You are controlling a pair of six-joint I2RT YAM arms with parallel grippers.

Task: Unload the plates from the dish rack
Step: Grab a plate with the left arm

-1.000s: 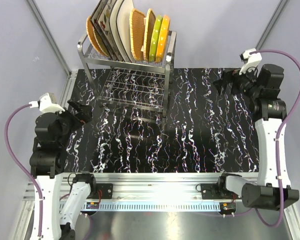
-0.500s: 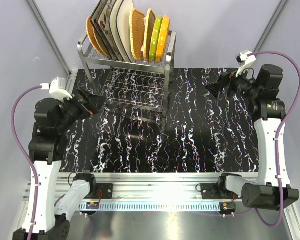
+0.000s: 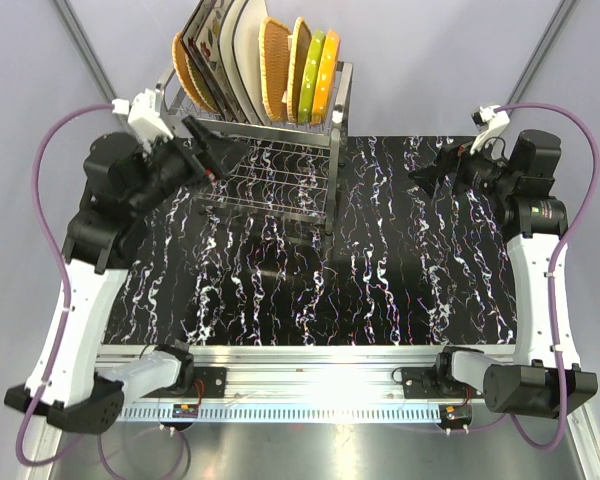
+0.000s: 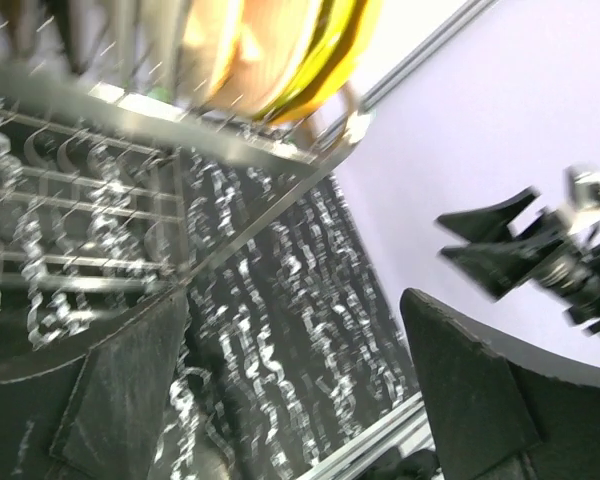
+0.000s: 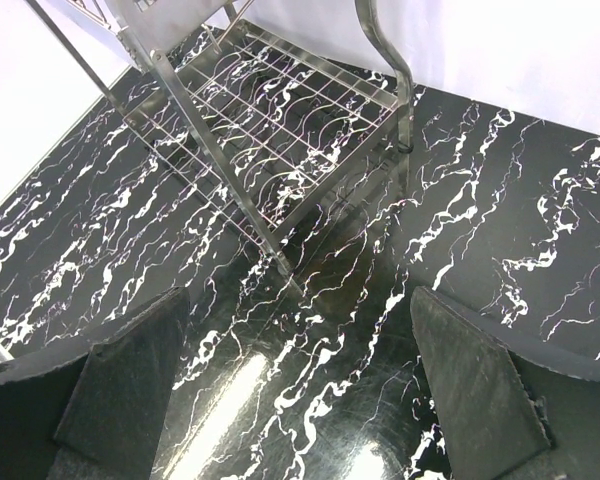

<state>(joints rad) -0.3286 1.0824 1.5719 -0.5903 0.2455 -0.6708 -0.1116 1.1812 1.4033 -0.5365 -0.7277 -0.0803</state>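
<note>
Plates (image 3: 272,62) upright in the dish rack (image 3: 270,182); left gripper (image 3: 208,150) and right gripper (image 3: 423,175) wide apart, empty.

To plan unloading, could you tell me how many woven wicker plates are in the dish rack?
3: one wicker plate at the left end of the dish rack's top row, two mid-row, right of the cream plates. Others may be hidden.

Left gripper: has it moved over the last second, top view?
Yes. The left gripper swung from the table's left edge, up and rightward to the dish rack's left front corner, open and empty.
</note>
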